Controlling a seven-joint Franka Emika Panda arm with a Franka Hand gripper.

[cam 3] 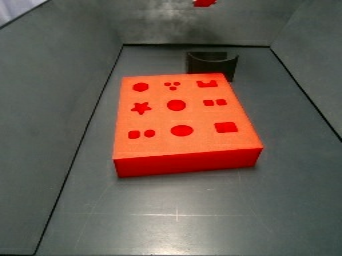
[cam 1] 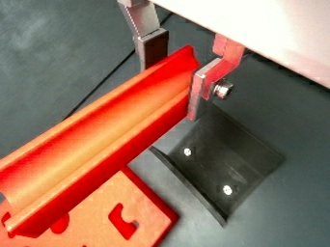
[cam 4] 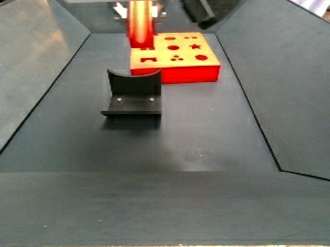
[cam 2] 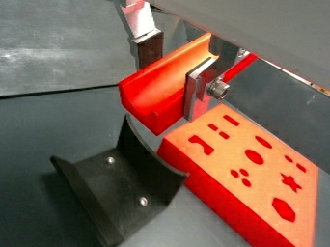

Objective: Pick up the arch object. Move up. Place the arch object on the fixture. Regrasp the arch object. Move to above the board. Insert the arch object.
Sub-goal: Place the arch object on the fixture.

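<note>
Wrist views: tool (cam 1: 178, 69) clamping arch object (cam 1: 103, 135).

Dark grey floor (cam 4: 194, 145), sloped grey walls (cam 3: 54, 90), dull sheen

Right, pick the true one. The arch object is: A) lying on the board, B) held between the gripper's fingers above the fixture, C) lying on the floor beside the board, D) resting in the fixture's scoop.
B: in both wrist views the gripper clamps the arch object between its fingers, clear above the fixture and off the board.
</note>
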